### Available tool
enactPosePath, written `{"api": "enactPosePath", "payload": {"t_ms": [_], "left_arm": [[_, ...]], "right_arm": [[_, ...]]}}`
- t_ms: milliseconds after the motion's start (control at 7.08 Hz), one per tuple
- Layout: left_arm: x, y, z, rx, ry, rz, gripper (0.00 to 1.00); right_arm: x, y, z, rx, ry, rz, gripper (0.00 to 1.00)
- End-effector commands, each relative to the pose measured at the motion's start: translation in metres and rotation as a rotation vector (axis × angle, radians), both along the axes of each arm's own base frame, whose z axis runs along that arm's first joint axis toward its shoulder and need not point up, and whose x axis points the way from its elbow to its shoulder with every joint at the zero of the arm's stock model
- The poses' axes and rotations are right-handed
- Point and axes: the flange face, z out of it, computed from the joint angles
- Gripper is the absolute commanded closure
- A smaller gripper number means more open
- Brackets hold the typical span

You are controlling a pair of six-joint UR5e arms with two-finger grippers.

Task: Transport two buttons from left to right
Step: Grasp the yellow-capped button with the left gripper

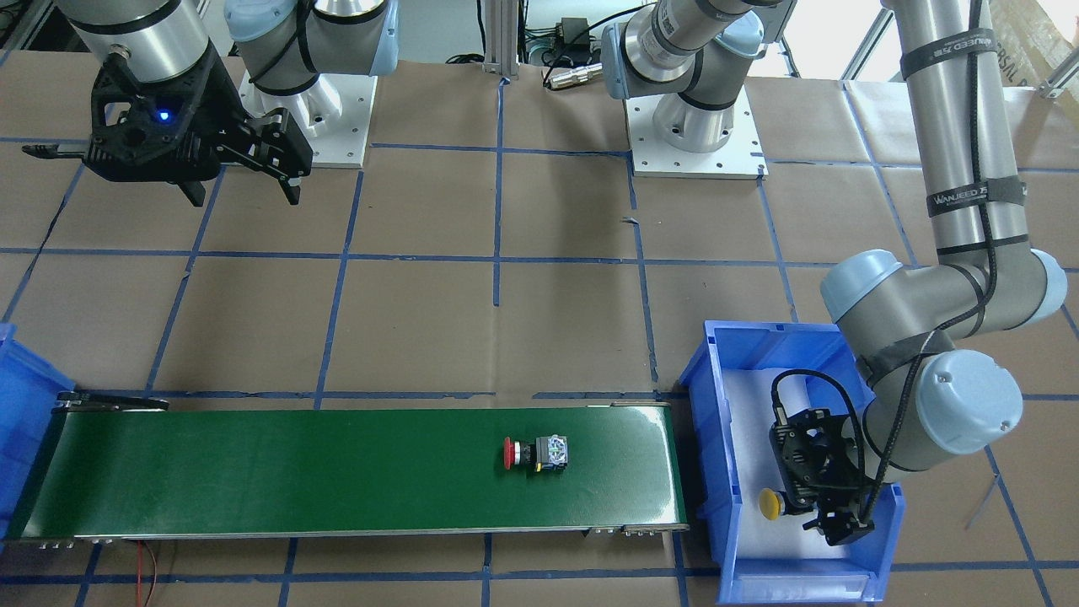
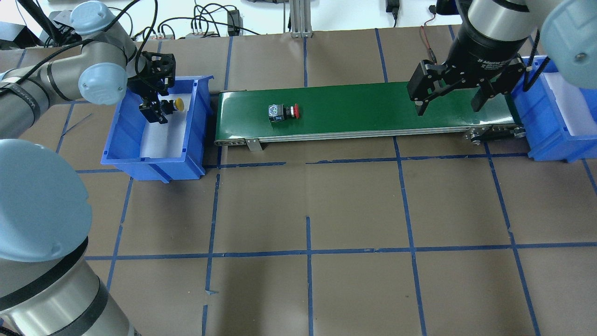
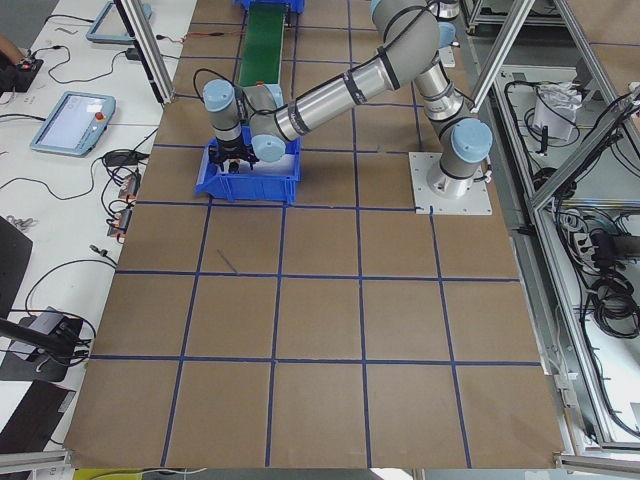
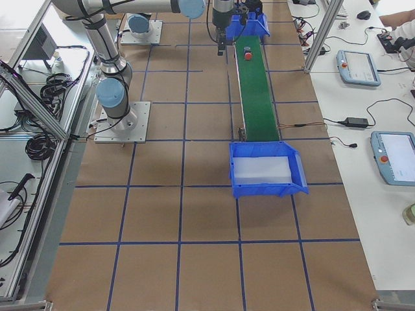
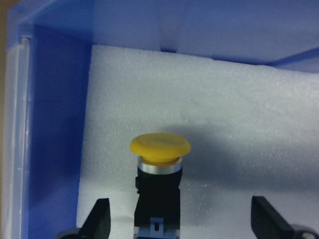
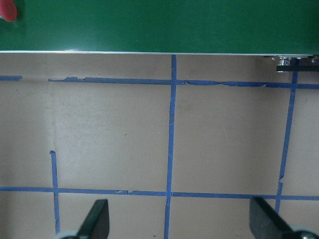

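Lettering first: the right gripper (image 2: 447,109) has "2F Adaptive" printed in white on its black collar, the rest curving out of sight, and the black straps (image 1: 969,199) that hold a cable along the left arm read "WANJEED". That right gripper hangs in the air near the right end of the green conveyor belt (image 1: 295,472), fingers spread wide with nothing between them. The left gripper (image 5: 180,203) is down inside the left blue bin (image 2: 121,126), also spread wide. The yellow button (image 5: 160,147) sits between its fingers on the white foam liner (image 5: 224,114), not touching either. The red button (image 1: 535,453) lies on its side on the belt nearer the left bin, cap toward the right blue bin (image 2: 543,126). The table (image 2: 308,210) is brown with a blue tape grid. White benches alongside carry teach pendants (image 3: 75,115) and cables.
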Motion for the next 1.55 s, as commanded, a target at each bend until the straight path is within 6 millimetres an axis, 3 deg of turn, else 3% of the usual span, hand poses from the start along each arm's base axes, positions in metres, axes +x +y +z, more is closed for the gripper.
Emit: {"api": "enactPosePath", "payload": {"t_ms": [0,141,282,424,565,706,847,988,1129,1271,1412], "left_arm": [[0.0,-0.002,-0.008,0.006,0.016,0.001,0.05],[0.0,-0.003,-0.009,0.007,0.013,-0.002,0.13],[0.001,-0.002,-0.011,0.01,0.004,-0.011,0.59],[0.0,-0.003,-0.01,0.008,0.005,-0.011,0.81],[-0.001,-0.003,-0.007,0.005,0.006,-0.014,0.93],[-0.003,0.0,0.01,-0.008,0.008,-0.016,0.97],[-0.016,0.012,0.055,-0.024,0.006,-0.032,0.98],[-0.027,0.039,0.115,-0.007,0.01,-0.026,0.97],[-0.054,0.078,0.16,0.023,0.022,-0.034,0.97],[-0.098,0.091,0.176,0.003,0.021,0.014,0.97],[-0.133,0.091,0.168,-0.004,0.02,0.019,0.97]], "right_arm": [[0.0,0.0,0.0,0.0,0.0,0.0,0.0],[0.0,0.0,0.0,0.0,0.0,0.0,0.0],[0.0,0.0,-0.001,0.003,0.0,0.0,0.0],[0.0,0.0,-0.001,0.005,-0.001,-0.002,0.0],[0.0,0.001,-0.001,0.006,0.0,-0.002,0.0],[0.0,0.001,-0.001,0.006,0.0,-0.002,0.0],[0.0,0.0,-0.001,0.005,0.0,0.0,0.0],[0.0,0.0,-0.001,0.005,0.0,0.0,0.0],[0.001,0.001,-0.001,0.008,0.0,0.002,0.0],[0.001,0.001,-0.001,0.008,0.0,0.002,0.0],[0.001,0.001,-0.001,0.008,0.0,0.002,0.0]]}}
